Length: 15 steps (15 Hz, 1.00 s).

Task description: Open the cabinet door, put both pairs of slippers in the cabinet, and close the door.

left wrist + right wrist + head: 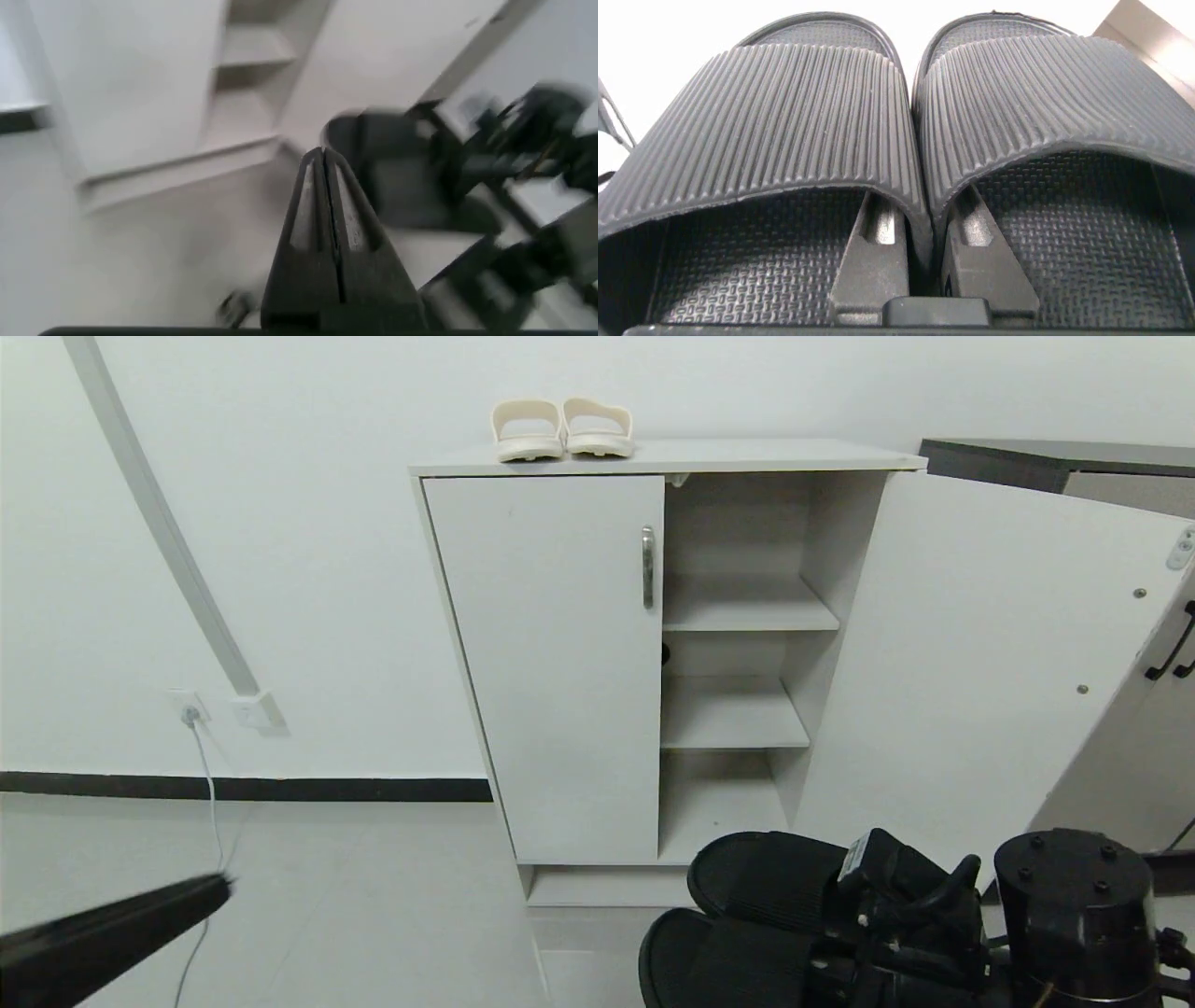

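A white cabinet [541, 663] stands against the wall with its left door shut and its right door [971, 663] swung open, baring three shelves [733, 714]. On its top sits a pair of cream slippers [563, 429]. A pair of black ribbed slippers [747, 915] hangs low in front of the open side, side by side. My right gripper [920, 210] is shut on the black slippers [896, 140], one finger inside each, pinching their inner walls together. Low at the left, over the floor, my left gripper [323, 159] is shut with nothing in it and points toward the cabinet.
A wall socket with a hanging cable [191, 714] is left of the cabinet. A second cabinet with a dark top [1120, 462] and black handles [1178, 644] stands behind the open door. Bare floor [373, 896] lies in front and to the left.
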### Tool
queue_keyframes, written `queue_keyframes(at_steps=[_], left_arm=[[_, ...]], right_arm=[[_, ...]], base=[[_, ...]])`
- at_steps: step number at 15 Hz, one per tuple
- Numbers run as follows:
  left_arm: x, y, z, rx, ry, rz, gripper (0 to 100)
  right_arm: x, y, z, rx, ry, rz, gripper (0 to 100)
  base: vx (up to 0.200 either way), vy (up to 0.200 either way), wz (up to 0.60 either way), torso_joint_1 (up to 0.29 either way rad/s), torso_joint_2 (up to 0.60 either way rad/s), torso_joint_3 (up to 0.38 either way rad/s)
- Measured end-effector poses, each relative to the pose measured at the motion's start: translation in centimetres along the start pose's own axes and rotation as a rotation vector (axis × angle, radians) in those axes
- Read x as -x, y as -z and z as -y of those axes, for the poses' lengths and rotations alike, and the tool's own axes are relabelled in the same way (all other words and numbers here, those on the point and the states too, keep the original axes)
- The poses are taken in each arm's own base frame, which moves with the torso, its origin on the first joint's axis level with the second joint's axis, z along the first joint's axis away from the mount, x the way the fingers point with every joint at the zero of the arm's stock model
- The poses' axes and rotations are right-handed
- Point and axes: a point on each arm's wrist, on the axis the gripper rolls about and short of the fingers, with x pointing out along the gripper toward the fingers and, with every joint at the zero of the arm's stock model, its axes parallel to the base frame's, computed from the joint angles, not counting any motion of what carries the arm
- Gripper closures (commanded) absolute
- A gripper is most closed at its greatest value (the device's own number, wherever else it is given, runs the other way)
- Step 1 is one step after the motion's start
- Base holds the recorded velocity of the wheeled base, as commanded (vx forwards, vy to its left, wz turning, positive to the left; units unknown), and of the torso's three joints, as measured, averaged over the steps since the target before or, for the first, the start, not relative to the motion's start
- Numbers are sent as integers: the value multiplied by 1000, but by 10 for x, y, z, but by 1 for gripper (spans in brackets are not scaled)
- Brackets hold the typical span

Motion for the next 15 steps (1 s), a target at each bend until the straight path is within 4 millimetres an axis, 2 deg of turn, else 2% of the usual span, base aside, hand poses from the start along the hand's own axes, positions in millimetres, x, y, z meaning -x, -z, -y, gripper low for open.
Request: queue_keyframes(at_steps=[2,3,5,7,9,12,15], left_arm=[[36,30,-9,-33,-179,31,100],[48,50,-14,-57,-294,45,100],[59,86,-20,-86,-493,81,100],[60,112,-26,-93,-640,115,100],[55,128,-32,-106,-719,172,100],[50,141,-36,-124,-822,195,100],[49,145,-34,-182,-801,181,100]], right_arm=[[-1,0,1,-1,3,-3,100],[-1,0,1,0,5,6,100],[-2,0,1,-1,9,2,100],[-2,1,1,1,4,-1,100],[-2,1,1,2,6,-2,100],[-2,1,1,2,6,-2,100],[-3,1,1,4,4,-3,100]], base=[[0,0,0,0,0,0],[0,0,0,0,0,0],[0,0,0,0,0,0],[0,0,0,0,0,0],[0,0,0,0,0,0],[0,0,0,0,0,0],[0,0,0,0,0,0]])
